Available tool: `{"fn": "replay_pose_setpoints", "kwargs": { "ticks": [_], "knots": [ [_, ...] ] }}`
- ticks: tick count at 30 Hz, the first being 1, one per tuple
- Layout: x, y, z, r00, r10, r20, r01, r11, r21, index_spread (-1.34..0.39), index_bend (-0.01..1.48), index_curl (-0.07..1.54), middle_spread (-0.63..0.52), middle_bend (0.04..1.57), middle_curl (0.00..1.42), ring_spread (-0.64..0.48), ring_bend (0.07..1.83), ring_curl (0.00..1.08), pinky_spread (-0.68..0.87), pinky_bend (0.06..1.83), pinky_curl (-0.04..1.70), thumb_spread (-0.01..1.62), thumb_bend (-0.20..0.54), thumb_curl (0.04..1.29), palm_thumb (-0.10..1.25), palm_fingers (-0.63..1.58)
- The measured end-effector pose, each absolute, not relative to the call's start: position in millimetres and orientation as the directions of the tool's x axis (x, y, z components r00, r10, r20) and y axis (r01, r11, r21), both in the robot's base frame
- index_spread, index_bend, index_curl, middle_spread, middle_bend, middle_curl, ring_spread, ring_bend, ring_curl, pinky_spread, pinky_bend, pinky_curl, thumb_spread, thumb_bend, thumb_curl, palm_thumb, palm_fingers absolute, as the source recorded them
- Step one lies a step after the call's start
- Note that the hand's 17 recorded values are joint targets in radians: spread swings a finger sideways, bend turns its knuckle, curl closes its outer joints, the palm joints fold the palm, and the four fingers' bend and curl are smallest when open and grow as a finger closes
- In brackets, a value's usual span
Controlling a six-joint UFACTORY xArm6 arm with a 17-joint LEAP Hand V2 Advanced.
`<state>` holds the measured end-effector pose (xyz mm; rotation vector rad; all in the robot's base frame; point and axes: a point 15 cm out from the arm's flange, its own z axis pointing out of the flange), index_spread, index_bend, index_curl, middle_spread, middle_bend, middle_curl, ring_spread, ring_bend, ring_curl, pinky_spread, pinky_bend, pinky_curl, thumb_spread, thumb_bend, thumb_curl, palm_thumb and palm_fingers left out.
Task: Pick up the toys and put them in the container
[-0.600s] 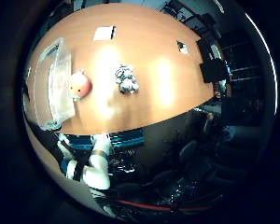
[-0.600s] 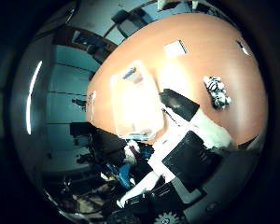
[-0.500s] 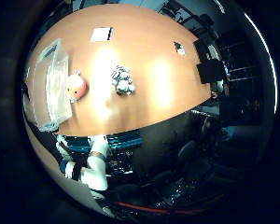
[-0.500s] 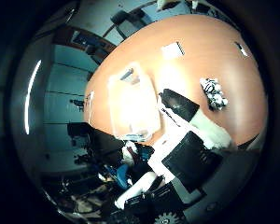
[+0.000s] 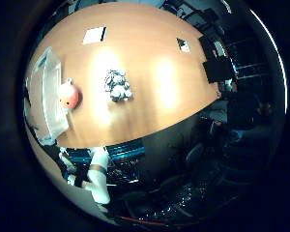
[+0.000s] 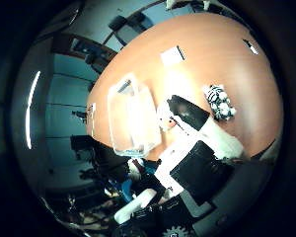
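Note:
A clear plastic container [image 5: 46,92] stands near one end of the wooden table [image 5: 155,92]. A round pink-red toy [image 5: 70,95] lies on the table right beside the container. A black-and-white striped toy [image 5: 117,85] lies a short way from it toward the table's middle. The thumb side view shows the container [image 6: 128,109] and the striped toy [image 6: 220,99] too. My hand [image 6: 202,138] is high above the table, away from the toys, with its fingers relaxed and nothing between them. One white robot arm shows past the table's edge.
A white sheet of paper [image 5: 94,35] and a small card [image 5: 183,44] lie on the far part of the table. Dark office chairs [image 5: 220,70] stand around the table's edges. Floor shows beyond the near edge.
The whole picture has shifted a little in both views, so the hand has moved above the table. The toys and the container lie where they were.

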<state>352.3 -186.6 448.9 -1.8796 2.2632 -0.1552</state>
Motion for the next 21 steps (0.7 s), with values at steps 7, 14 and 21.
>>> {"fn": "replay_pose_setpoints", "kwargs": {
  "ticks": [7, 14, 21],
  "knots": [
    [360.7, -226.9, 397.3, -0.247, -0.965, -0.091, -0.951, 0.259, -0.166, -0.35, 0.14, 0.26, -0.09, 0.22, 0.36, 0.11, 0.39, 0.22, 0.43, 0.33, 0.28, 1.10, -0.034, 0.30, 0.64, 0.36],
    [381.7, -250.7, 356.3, -0.270, -0.958, -0.096, -0.950, 0.282, -0.138, -0.29, 0.15, 0.25, 0.02, 0.20, 0.35, 0.18, 0.38, 0.21, 0.44, 0.43, 0.30, 1.07, -0.032, 0.27, 0.47, 0.23],
    [388.1, -270.5, 311.4, -0.273, -0.958, -0.085, -0.958, 0.279, -0.071, -0.29, 0.16, 0.26, 0.06, 0.21, 0.35, 0.19, 0.37, 0.22, 0.44, 0.44, 0.30, 1.06, -0.028, 0.27, 0.42, 0.19]
  ]
}}
